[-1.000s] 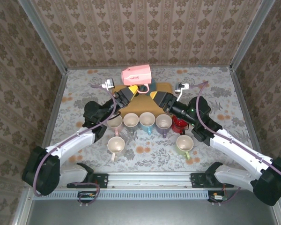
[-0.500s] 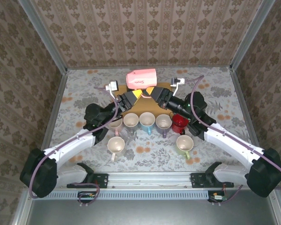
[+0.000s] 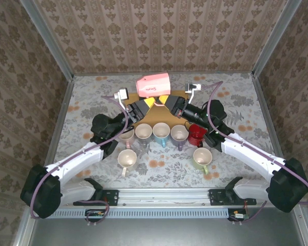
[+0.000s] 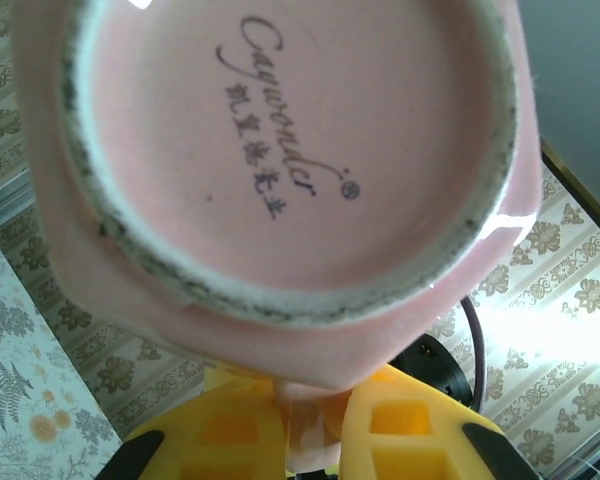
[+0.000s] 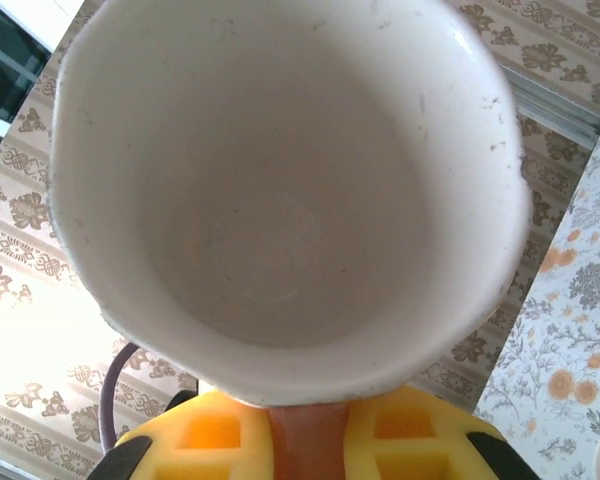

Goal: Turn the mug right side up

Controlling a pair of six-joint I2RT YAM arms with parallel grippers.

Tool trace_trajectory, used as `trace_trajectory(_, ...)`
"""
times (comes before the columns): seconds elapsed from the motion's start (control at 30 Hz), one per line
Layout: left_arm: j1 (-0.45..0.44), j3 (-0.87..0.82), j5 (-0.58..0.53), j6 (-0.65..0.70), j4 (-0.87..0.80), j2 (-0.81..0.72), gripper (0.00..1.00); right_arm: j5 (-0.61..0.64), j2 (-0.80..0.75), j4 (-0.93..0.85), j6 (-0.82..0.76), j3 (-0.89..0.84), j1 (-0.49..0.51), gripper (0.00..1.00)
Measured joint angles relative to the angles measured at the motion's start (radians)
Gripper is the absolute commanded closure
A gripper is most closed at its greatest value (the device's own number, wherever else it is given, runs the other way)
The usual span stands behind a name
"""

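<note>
Mid-flip, handover stage. Pink mug (image 3: 153,85) hangs on its side above table's far middle, over tan mat (image 3: 178,95). My left gripper (image 3: 148,103) and right gripper (image 3: 163,100) both clenched on its handle (image 4: 308,435). Next, likely: one lets go, other rolls mouth upward, sets down. Glazed ceramic, faceted wall, white inside, gritty unglazed foot ring: slick.

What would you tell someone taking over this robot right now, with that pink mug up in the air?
Left gripper: shut on the handle of the pink mug, from the base side.
Right gripper: shut on the same handle, from the mouth side.
Mug: held above the table, lying on its side, mouth toward the right arm.
Done: mug lifted.
Left: turn it mouth up, then set it down.
</note>
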Motion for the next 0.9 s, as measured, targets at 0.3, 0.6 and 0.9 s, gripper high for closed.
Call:
trace_trajectory(0.3,0.03,-0.024,0.073,0.096,-0.256,-0.105,0.23,0.146,-0.167,-0.533,-0.266,0.051,0.026,1.0)
trace_trajectory(0.6,0.107,0.164,-0.109,0.531,-1.013,-0.355,0.23,0.402,-0.281,-1.074,-0.609,0.144,0.207,1.0)
trace_trajectory(0.9,0.21,0.325,-0.248,0.814,-1.424,-0.213,0.21,0.642,-0.255,-1.377,-0.711,0.176,0.572,1.0)
